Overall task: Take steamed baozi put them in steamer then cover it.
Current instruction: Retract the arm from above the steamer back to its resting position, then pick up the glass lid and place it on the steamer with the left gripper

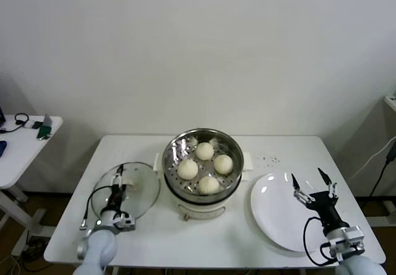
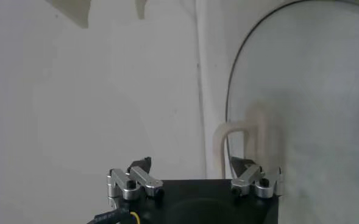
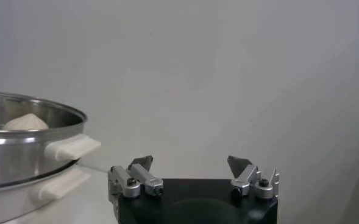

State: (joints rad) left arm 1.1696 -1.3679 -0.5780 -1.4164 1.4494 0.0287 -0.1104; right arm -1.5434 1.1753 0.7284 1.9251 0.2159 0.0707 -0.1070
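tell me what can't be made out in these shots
- Steamer front base, head view: too small to tell what the marks there are.
- Dark specks on the table, head view: too small to identify.
- Steamed baozi, right wrist view: the steamer wall hides all but one top.
- Cover, left wrist view: cut off by the frame edge; only part of its handle shows.

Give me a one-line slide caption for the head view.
Four baozi sit in the uncovered steamer; the glass lid lies beside it, plate empty, both end effectors open.

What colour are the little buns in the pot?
Creamy white. The buns show best in the head view, inside the shiny steamer.
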